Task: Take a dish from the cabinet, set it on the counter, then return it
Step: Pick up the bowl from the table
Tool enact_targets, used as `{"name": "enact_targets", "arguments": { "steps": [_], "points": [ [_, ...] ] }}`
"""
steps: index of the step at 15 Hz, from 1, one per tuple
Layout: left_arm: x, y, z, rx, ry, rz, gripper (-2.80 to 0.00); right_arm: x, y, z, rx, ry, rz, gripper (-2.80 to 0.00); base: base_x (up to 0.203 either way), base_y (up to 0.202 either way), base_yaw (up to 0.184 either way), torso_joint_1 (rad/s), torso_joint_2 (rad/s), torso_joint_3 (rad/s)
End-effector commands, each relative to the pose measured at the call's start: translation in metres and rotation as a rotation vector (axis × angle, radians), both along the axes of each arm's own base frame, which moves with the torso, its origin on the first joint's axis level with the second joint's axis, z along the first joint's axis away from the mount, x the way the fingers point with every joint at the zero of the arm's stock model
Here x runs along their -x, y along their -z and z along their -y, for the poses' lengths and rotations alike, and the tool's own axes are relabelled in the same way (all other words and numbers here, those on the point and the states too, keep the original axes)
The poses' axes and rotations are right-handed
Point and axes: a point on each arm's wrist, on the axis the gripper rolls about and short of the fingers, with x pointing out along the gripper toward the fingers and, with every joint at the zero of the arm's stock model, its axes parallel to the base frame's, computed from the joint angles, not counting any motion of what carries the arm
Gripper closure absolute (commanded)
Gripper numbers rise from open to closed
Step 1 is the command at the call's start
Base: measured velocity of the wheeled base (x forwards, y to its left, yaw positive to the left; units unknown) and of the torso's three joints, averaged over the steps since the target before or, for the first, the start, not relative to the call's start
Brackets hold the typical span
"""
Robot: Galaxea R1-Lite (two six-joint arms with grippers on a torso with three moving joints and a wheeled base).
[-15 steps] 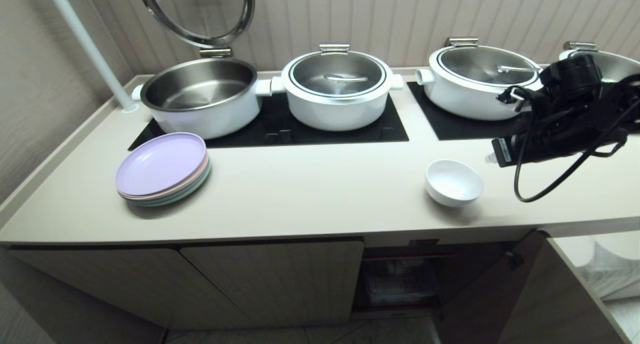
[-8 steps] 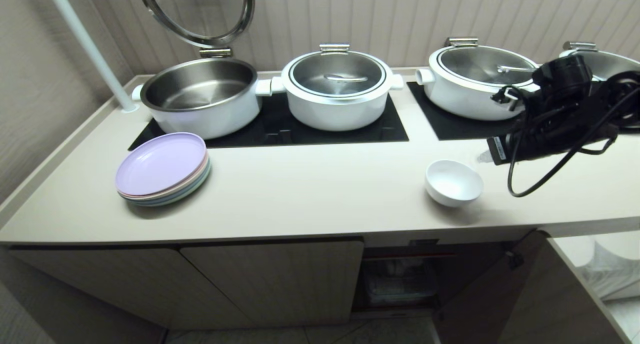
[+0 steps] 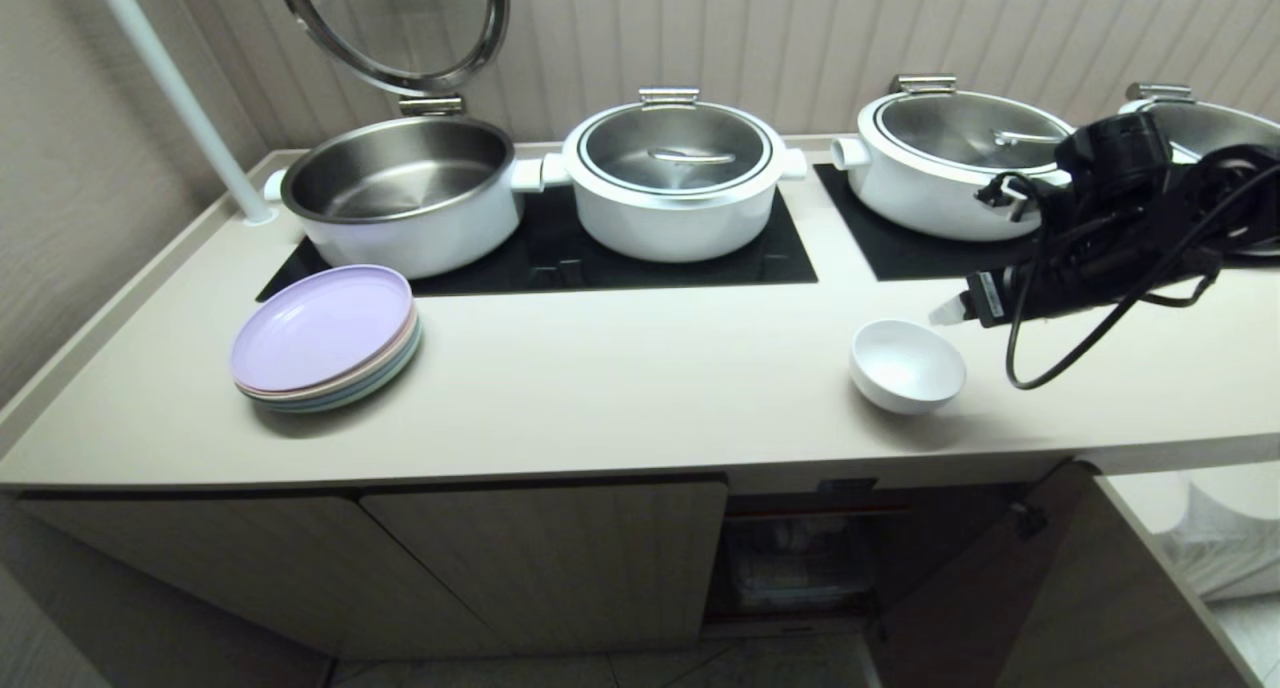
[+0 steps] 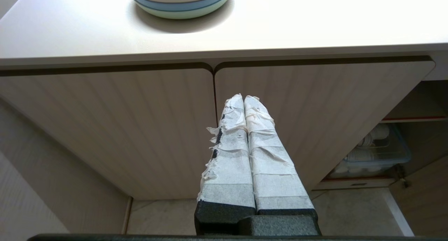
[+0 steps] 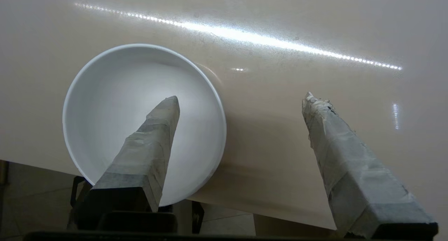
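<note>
Dish point(image 3: 907, 365): small white round bowl, upright and empty, standing on the beige tabletop point(image 3: 620, 378) near its front edge, toward the robot's right, free of any grip. Right pincer point(image 5: 241, 101): poised above the tabletop just beside the dish, its two taped fingers point(image 5: 147, 146) spread wide apart and holding nothing; in the right wrist view one finger lies over the bowl's interior, the other over bare tabletop beyond the rim, and whether either touches the bowl cannot be told. In the head view the right arm's black body point(image 3: 1100, 228) with looped cables reaches in from the right, its pale tip just behind and right of the dish. Left pincer point(image 4: 244, 101): parked low in front of the closed cabinet doors point(image 4: 140, 129), taped fingers pressed together, holding nothing. Cabinet point(image 3: 540, 558): beige wood-grain front below the tabletop; the compartment under the dish stands open, showing a red-edged shelf point(image 3: 800, 513) and a clear bin of white ware point(image 4: 371, 153). Plates point(image 3: 325, 336): stack of pastel plates, lilac on top, at the left of the tabletop, well apart from the dish. Pots: four white pots on black glass panels point(image 3: 620, 258) along the back; the leftmost pot point(image 3: 400, 193) has its lid raised, the next two point(image 3: 672, 173) point(image 3: 955, 153) are lidded, the fourth is mostly hidden by the arm.
</note>
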Motion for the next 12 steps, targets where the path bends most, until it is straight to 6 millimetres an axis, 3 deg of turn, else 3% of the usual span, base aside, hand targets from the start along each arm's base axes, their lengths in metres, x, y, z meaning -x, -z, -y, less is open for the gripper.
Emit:
{"name": "enact_targets", "arguments": {
  "steps": [1,12],
  "points": [
    [0.0,0.0,0.0,0.0,0.0,0.001,0.0,-0.002,0.003,0.0,0.002,-0.002,-0.01,-2.8,0.0,0.0,0.0,0.0,0.0,0.0],
    [0.0,0.0,0.0,0.0,0.0,0.001,0.0,-0.014,0.022,-0.005,0.005,-0.014,-0.091,-2.8,0.0,0.0,0.0,0.0,0.0,0.0]
  ]
}}
